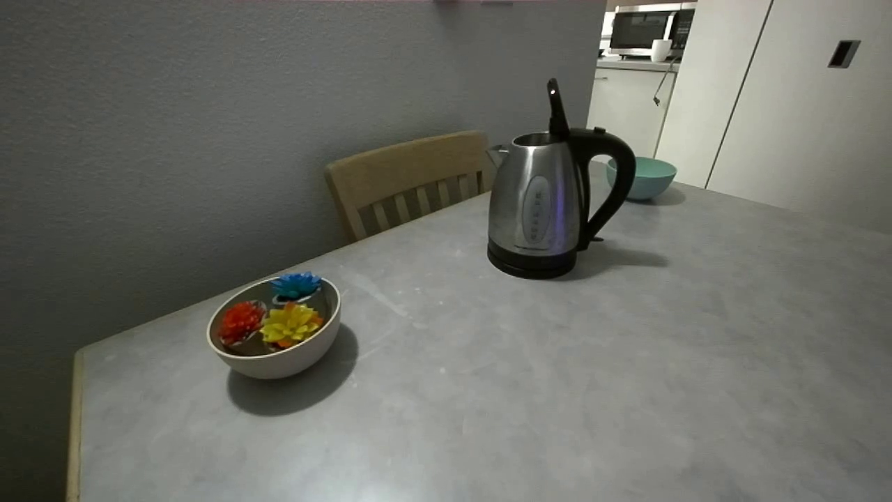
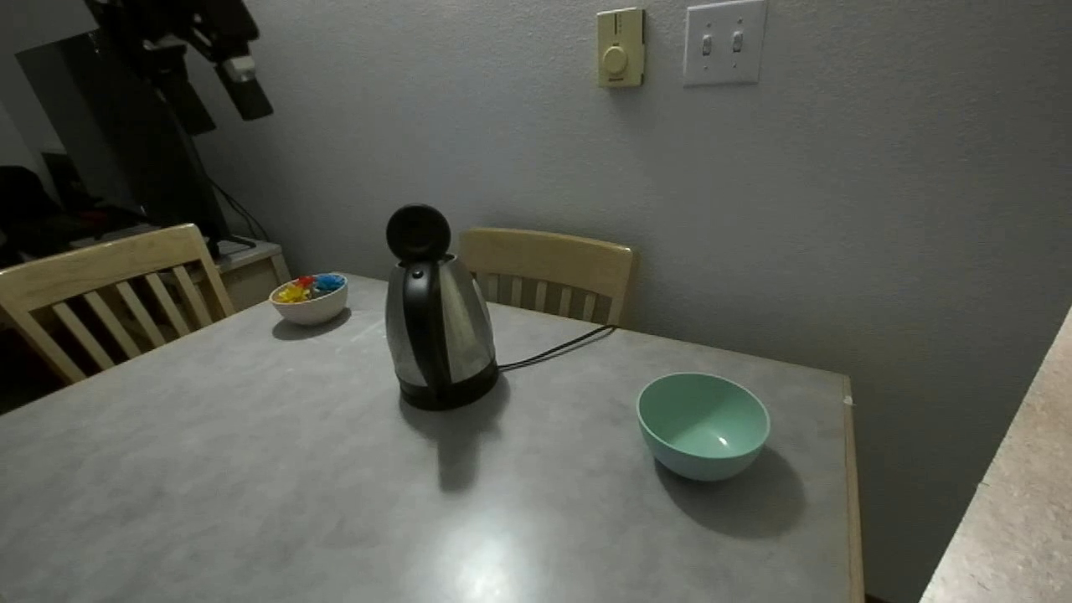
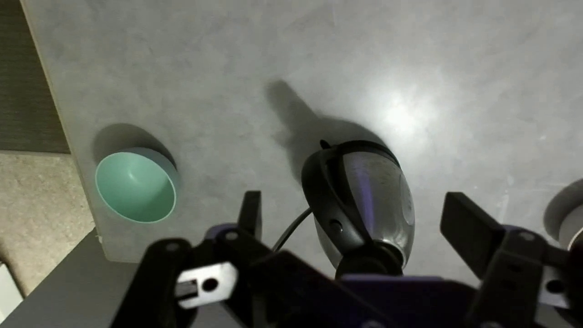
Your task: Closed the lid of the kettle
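Grey tabletop (image 2: 209, 469) against a grey wall (image 2: 519, 167), dimly lit, with one bright reflection; clock positions are read within each view.

Gripper (image 2: 228, 117) hangs above the table in an exterior view, holding nothing. Its fingers (image 3: 471, 232) are spread apart; in the wrist view they sit at nine and three o'clock of the kettle (image 3: 371, 200), by line of sight only.

Lid (image 2: 419, 233) stands up near twelve o'clock on the kettle, on the handle (image 1: 626, 171) side; closing appears not begun.

Assessed risks: pressing straight down would load the lid edge-on and could damage it; it calls for a sweep towards the spout (image 1: 497, 155), at ten to eleven o'clock in an exterior view. Pushing from the spout side might tip the kettle, which nothing visible braces. Fingers this wide could strike the handle. Gripper hardware hides part of the lid at six o'clock in the wrist view, so height may be misjudged. Any shove could slide the kettle and drag its cord (image 2: 557, 347), at three o'clock in an exterior view.
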You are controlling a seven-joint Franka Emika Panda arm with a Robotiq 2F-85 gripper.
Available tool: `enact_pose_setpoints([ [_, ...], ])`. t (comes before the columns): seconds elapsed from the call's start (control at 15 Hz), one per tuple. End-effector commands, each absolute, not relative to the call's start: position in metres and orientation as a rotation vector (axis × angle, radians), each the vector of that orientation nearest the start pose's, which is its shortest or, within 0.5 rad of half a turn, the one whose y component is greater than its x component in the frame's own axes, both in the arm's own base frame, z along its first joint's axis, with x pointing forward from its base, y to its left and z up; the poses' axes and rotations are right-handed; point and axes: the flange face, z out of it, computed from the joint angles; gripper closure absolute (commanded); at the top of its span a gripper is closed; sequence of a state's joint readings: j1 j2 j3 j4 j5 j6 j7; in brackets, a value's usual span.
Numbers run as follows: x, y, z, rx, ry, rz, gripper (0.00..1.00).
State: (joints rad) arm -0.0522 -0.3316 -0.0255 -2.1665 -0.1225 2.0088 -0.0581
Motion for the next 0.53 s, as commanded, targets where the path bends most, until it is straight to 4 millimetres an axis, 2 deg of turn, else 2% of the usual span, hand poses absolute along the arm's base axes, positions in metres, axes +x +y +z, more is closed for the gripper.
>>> enact_pose_setpoints([
  [0.0, 0.513, -0.053, 0.519, -3.212, -0.147, -0.111, 0.0],
  [0.33, 0.554, -0.052, 0.488, -3.141, -0.201, -0.051, 0.0],
  [0.4, 0.555, -0.05, 0.488, -3.129, -0.216, -0.047, 0.0],
  [0.47, 0.545, -0.051, 0.487, -3.16, -0.172, -0.079, 0.0],
])
